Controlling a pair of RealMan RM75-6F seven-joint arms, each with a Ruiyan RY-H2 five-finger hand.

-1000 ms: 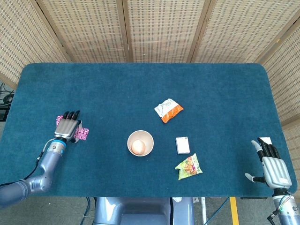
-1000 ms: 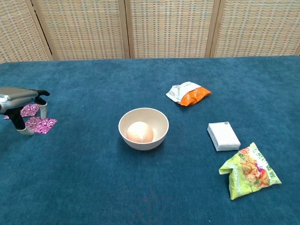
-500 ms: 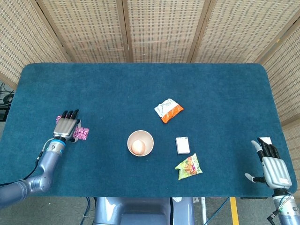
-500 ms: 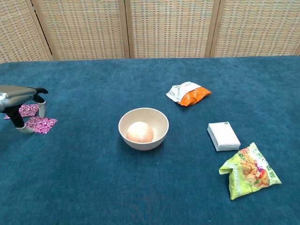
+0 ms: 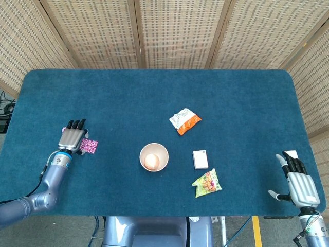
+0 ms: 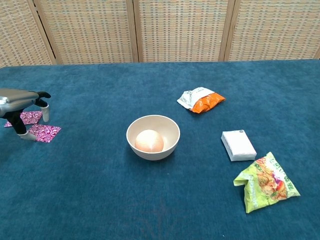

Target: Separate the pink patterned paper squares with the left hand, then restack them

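At the desk's (image 5: 154, 92) left edge, the left hand (image 5: 72, 138) rests with fingers (image 6: 44, 111) spread and empty over two pink patterned paper squares (image 6: 44, 133) lying apart side by side. The right hand (image 5: 300, 184) rests at the near right, its fingers straight and holding nothing.

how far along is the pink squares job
Separating looks done: in the chest view two squares lie apart on the cloth, the near square and the far square. In hand: the left hand rests over them, holding nothing that I can see. Left: the restack, since neither square lies on the other. The right hand sits idle at the table's near right corner.
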